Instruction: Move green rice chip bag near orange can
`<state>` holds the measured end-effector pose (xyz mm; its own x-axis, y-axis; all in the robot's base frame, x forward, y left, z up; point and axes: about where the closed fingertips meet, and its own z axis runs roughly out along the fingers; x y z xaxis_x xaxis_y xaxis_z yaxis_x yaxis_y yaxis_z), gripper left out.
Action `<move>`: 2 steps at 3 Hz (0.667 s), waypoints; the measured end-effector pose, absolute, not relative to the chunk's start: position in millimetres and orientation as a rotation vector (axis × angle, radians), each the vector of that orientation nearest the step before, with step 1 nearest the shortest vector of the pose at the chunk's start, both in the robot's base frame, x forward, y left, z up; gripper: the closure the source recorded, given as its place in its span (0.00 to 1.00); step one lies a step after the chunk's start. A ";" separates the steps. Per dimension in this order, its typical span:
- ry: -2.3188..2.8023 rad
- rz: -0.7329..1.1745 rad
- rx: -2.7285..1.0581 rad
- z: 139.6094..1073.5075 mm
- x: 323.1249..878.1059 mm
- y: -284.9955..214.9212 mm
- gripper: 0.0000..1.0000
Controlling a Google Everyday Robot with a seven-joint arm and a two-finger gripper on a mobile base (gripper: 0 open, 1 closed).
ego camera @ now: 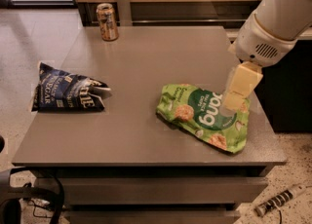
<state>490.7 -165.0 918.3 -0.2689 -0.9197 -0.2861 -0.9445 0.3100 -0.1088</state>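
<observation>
In the camera view a grey worktop (146,57) carries three things; the green rice chip bag (200,117) lies flat and crinkled on its front right part, printed side up, its right end close to the worktop's right edge; the orange can (107,21) stands upright at the far left corner, well apart from the bag; a dark blue chip bag (68,94) lies at the left edge, about midway between front and back, apart from both. The white arm (275,21) reaches in from the upper right; its cream-coloured hand (233,102) points down over the right part of the green bag; how far it is above the surface, whether it touches the bag, and whether it is wide or narrow, I cannot tell. On the speckled floor at lower right lies a striped cable piece (275,202).
</observation>
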 end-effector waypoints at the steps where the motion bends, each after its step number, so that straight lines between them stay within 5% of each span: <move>1: 2.255 0.238 -1.614 893.6 492.8 -148.7 0.00; 2: 2.210 0.327 -1.521 871.0 490.5 -138.1 0.00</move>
<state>490.5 -138.1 871.0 -0.3018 -0.8254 -0.4771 -0.9282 0.3686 -0.0506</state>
